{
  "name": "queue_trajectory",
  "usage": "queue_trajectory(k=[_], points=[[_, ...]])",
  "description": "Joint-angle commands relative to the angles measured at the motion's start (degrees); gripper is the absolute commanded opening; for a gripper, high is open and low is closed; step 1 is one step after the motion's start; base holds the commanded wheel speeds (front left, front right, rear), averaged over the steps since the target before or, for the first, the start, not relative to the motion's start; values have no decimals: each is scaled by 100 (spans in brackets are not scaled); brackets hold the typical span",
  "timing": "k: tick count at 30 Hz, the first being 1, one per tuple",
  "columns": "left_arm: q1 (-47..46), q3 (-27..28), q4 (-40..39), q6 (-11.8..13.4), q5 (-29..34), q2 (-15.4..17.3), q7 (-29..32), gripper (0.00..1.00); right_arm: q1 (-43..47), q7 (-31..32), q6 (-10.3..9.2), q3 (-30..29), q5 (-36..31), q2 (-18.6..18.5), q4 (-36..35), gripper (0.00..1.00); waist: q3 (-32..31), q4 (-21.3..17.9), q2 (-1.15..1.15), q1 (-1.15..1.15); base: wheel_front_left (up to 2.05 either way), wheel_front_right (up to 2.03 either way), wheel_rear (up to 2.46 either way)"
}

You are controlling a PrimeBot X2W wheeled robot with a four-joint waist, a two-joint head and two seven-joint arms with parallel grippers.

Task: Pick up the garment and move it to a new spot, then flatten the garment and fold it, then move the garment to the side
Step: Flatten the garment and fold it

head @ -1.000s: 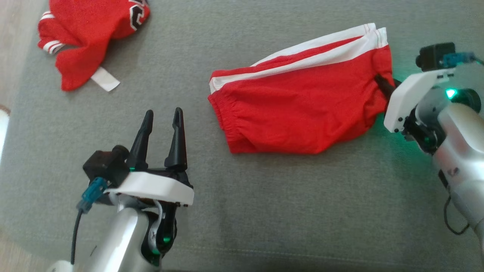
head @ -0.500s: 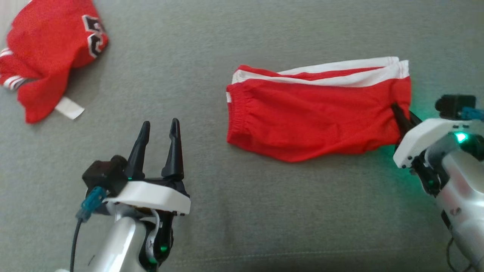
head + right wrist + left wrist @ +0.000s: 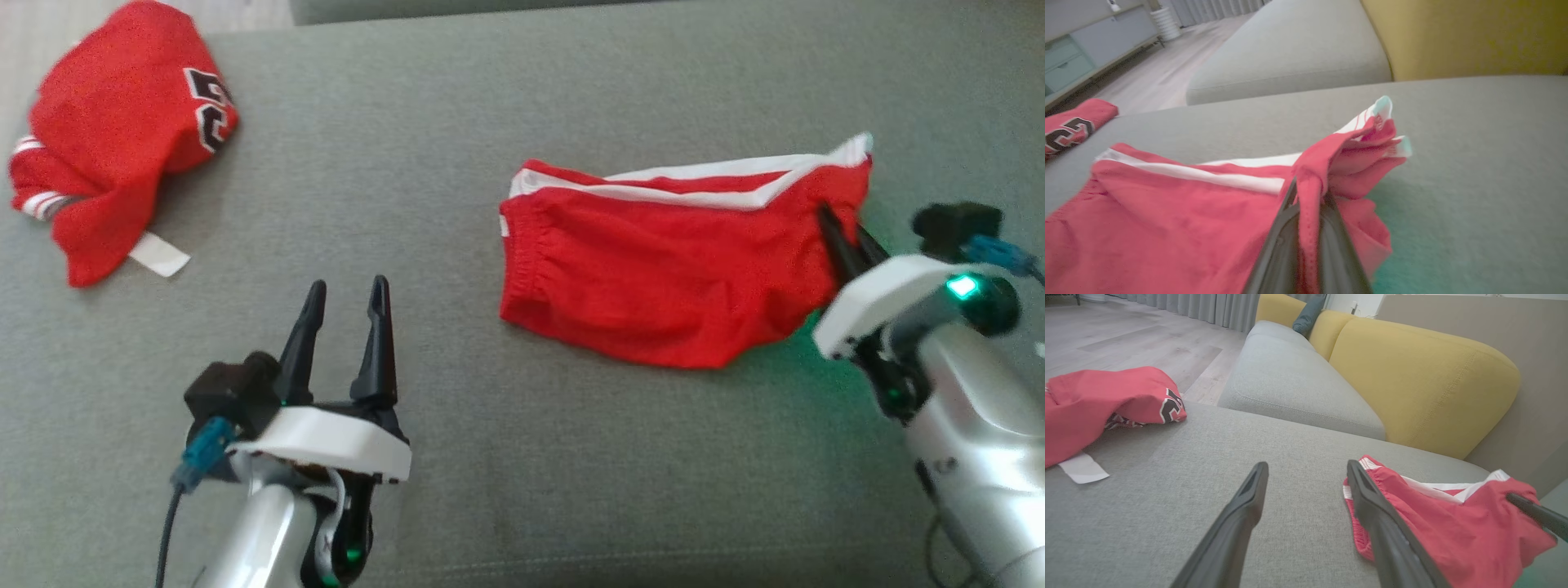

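Note:
The garment [image 3: 661,269] is a pair of red shorts with white side stripes, lying folded on the grey sofa seat [image 3: 490,457]. Its right hem is pinched and lifted by my right gripper [image 3: 841,224], which is shut on the cloth [image 3: 1310,192]. In the right wrist view the hem bunches up over the closed fingers [image 3: 1282,245]. My left gripper [image 3: 347,294] hovers over bare cushion left of the shorts, open with nothing between its fingers [image 3: 1241,514]. The shorts' waistband [image 3: 1367,498] lies just right of it in the left wrist view.
A crumpled red jersey [image 3: 114,139] with black-and-white lettering and a white tag lies at the far left of the seat. Beyond stand a yellow sofa backrest [image 3: 1425,379], another grey cushion [image 3: 1290,384] and wooden floor [image 3: 1126,339].
The right gripper has lifted the shorts' right hem and drawn it slightly left, so that end now peaks upward. The head camera shifted. The left gripper has stayed open in place.

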Motion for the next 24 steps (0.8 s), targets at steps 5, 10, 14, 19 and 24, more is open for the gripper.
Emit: queue_trajectory(k=[5, 10, 14, 19, 24], points=[[-14, 148, -139, 50, -26, 52, -22, 100, 90, 185, 37, 76, -281, 325, -929, 0, -218, 288, 0, 0, 0, 0, 0], [23, 137, -137, 48, -56, 18, -28, 100, 367, 626, 37, 236, -413, 803, -1744, 0, -264, 539, 0, 0, 0, 0, 0], [9, 118, -136, 32, -69, -10, -31, 100, 578, 942, 37, 371, -512, 1079, -1974, 0, -233, 736, 0, 0, 0, 0, 0], [0, 145, -116, 25, -85, -27, -37, 100, 643, 1052, 37, 332, -606, 1278, -1841, 0, -197, 868, 0, 0, 0, 0, 0], [-4, 169, -86, 15, -93, -49, -42, 100, 639, 1010, 37, 366, -663, 1364, -1726, 100, -195, 888, 0, 0, 0, 0, 0]])
